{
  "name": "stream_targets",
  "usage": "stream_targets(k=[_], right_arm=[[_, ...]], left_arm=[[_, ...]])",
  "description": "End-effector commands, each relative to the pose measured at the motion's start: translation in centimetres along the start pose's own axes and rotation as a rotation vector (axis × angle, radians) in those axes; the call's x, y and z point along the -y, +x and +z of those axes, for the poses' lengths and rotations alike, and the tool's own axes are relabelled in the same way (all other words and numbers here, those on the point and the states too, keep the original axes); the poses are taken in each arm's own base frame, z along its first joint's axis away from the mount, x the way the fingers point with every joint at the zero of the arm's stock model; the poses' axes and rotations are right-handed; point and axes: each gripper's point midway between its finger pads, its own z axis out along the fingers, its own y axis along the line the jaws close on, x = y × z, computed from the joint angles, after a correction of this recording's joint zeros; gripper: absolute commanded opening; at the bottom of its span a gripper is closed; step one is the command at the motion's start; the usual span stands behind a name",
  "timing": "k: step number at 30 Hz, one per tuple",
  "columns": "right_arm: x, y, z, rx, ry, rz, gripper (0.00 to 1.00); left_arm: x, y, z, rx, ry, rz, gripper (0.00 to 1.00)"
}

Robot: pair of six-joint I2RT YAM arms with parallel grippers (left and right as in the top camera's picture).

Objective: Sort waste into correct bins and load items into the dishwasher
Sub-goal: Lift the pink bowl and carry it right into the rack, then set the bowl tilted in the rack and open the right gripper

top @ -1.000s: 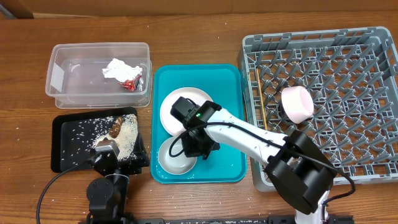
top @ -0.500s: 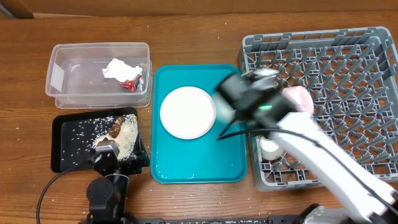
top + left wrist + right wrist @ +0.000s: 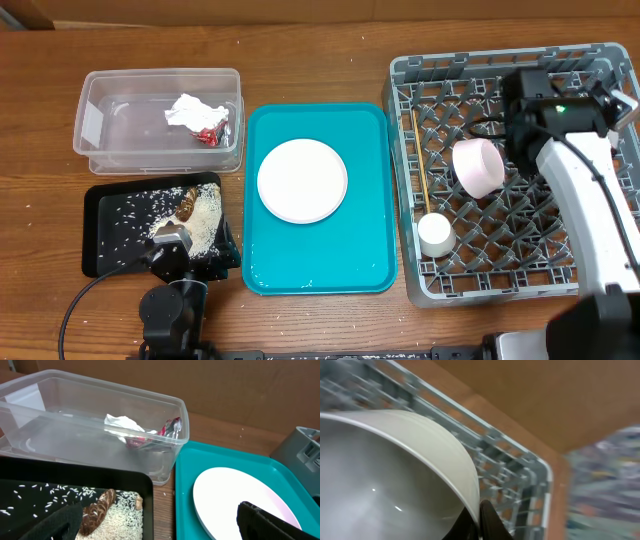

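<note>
1. counter (image 3: pixel 320 60) — brown wood; carries all the items below.
2. clear tub (image 3: pixel 100 120) — at 10 o'clock on the counter. Inside, toward its 3 o'clock end, lies a crumpled tissue (image 3: pixel 187 109). A red foil wrapper (image 3: pixel 210 135) touches the tissue at its 4 o'clock.
3. black tray (image 3: pixel 105 250) — at 8 o'clock on the counter, just beside the tub on the tub's 6 o'clock side. Loose rice (image 3: pixel 205 225) is scattered across it, thickest toward its 3 o'clock edge. The brown food bits (image 3: pixel 187 203) lie at the 12 o'clock end of that heap.
4. left tool (image 3: pixel 160 509) — low at the black tray's 4 o'clock corner. Its fingers are spread wide with nothing between them.
5. teal tray (image 3: pixel 370 250) — at the centre of the counter, between the tub and black tray and the rack. A round plate (image 3: pixel 302 180) lies flat on it, toward its 10 o'clock part.
6. dish rack (image 3: pixel 400 90) — grey, at 3 o'clock on the counter.
   - The chopsticks (image 3: pixel 421 160) lie along its 9 o'clock side.
   - A pink bowl (image 3: pixel 478 165) is tipped on its side among the pegs, just beside the chopsticks.
   - A white cup (image 3: pixel 435 233) stands at the pink bowl's 7 o'clock, near the rack's 7 o'clock corner.
7. right tool (image 3: pixel 481 519) — above the rack's 1 o'clock part, clamped on the rim of a white bowl (image 3: pixel 380 475). The wrist view is blurred. From overhead, the arm hides the bowl.
</note>
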Motion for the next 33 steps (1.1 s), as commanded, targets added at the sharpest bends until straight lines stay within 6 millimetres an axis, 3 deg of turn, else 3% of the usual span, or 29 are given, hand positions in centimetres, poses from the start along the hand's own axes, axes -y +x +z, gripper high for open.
stream_targets(k=[1,8,19,25,30,33], right_arm=[[0.0,0.6,1.4,0.014,0.074,-0.059,0.04],[-2.3,2.4,2.3,0.017,0.105,-0.160,0.04],[-5.7,3.8,0.2,0.099,0.085,-0.301,0.04],[-6.3,4.0,-0.8,0.125,0.068,-0.331,0.04],[-5.2,1.5,-1.5,0.268,0.152,-0.343,0.04],[-4.8,1.7,-0.6,0.228,0.158,-0.331,0.04]], left_arm=[[0.2,0.0,0.0,0.006,0.012,-0.016,1.00],[0.2,0.0,0.0,0.006,0.012,-0.016,1.00],[0.2,0.0,0.0,0.006,0.012,-0.016,1.00],[0.2,0.0,0.0,0.006,0.012,-0.016,1.00],[0.2,0.0,0.0,0.006,0.012,-0.016,1.00],[0.2,0.0,0.0,0.006,0.012,-0.016,1.00]])
